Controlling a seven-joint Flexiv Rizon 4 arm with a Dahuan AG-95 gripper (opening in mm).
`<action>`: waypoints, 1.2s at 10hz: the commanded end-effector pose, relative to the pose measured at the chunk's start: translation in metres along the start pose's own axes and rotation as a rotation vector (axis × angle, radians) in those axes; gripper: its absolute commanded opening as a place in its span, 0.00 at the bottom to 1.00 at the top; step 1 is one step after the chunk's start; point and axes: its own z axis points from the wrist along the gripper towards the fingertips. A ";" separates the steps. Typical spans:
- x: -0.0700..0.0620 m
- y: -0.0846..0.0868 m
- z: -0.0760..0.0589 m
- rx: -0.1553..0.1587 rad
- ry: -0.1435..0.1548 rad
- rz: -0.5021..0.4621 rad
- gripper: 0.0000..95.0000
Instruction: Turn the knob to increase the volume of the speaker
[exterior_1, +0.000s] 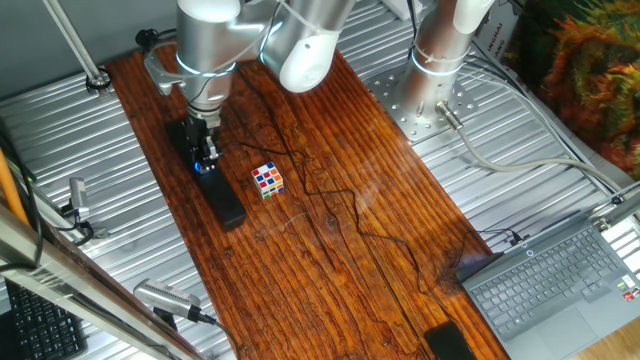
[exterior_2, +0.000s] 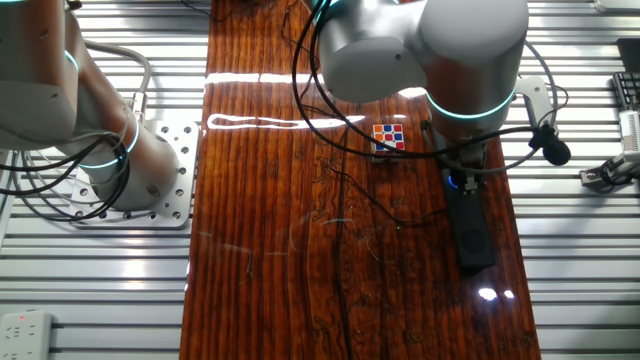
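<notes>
we see the speaker (exterior_1: 214, 180) lying on the wooden bench (exterior_1: 330, 240), just beside the colourful cube (exterior_1: 267, 179). the tool (exterior_1: 206, 157) stands straight over the blue-lit knob (exterior_1: 205, 167) near the speaker's middle; we cannot tell if its fingers are pinching the knob or spread.

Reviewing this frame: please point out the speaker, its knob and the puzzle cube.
speaker (exterior_1: 224, 203): one fixed view, on the bar's free end.
knob (exterior_1: 205, 167): one fixed view, on the blue glow below the pincer.
puzzle cube (exterior_2: 389, 135): the other fixed view, on its top face.
</notes>
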 end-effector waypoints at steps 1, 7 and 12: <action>0.000 -0.001 0.001 0.006 -0.012 -0.047 0.20; 0.000 -0.001 0.001 0.016 0.001 -0.058 0.80; -0.001 0.003 -0.008 0.027 0.088 -0.084 0.80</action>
